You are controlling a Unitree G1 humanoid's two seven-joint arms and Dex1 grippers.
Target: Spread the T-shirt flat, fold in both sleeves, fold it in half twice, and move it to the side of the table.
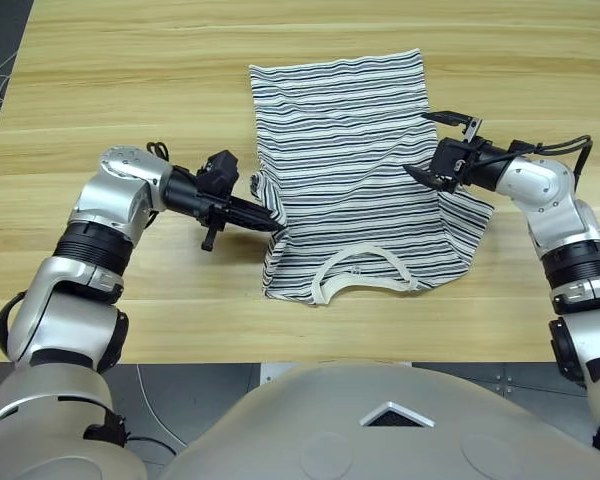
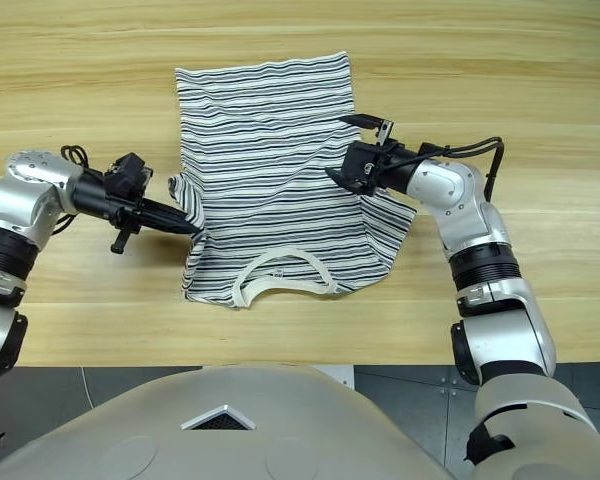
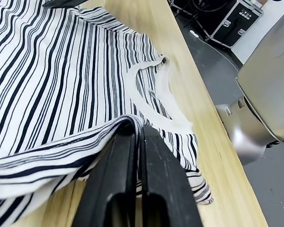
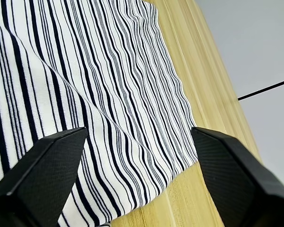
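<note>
T-shirt (image 1: 350, 170), black-and-white striped, lies on the wooden table (image 1: 130, 80) at centre frame in the left eye view. Its hem runs along the upper edge and its white collar (image 1: 365, 272) sits at the lower edge, opening downward. The body is mostly flat. The right-hand side flares out into a spread sleeve (image 1: 470, 215) at lower right. The left-hand edge is bunched and lifted into a small fold at mid-height.

Left gripper (image 1: 275, 222) comes in from the left of the frame, level with that fold. Its fingers (image 3: 156, 175) are pressed together and pinch the striped fabric at their tips. In the left wrist view the cloth edge drapes over the clamped tips, with the collar just beyond them and bare table along the right side of the frame.

Right gripper (image 1: 420, 143) sits at the right of the frame over the shirt's right-hand edge, just above the spread sleeve. Its fingers (image 4: 42, 175) are spread wide and grasp nothing. One tip stands over the cloth below the other, which lies close to the fabric edge; contact cannot be told. In the right wrist view striped cloth fills the gap between the two parted fingers, with a hem corner lying on the table near the lower centre.
</note>
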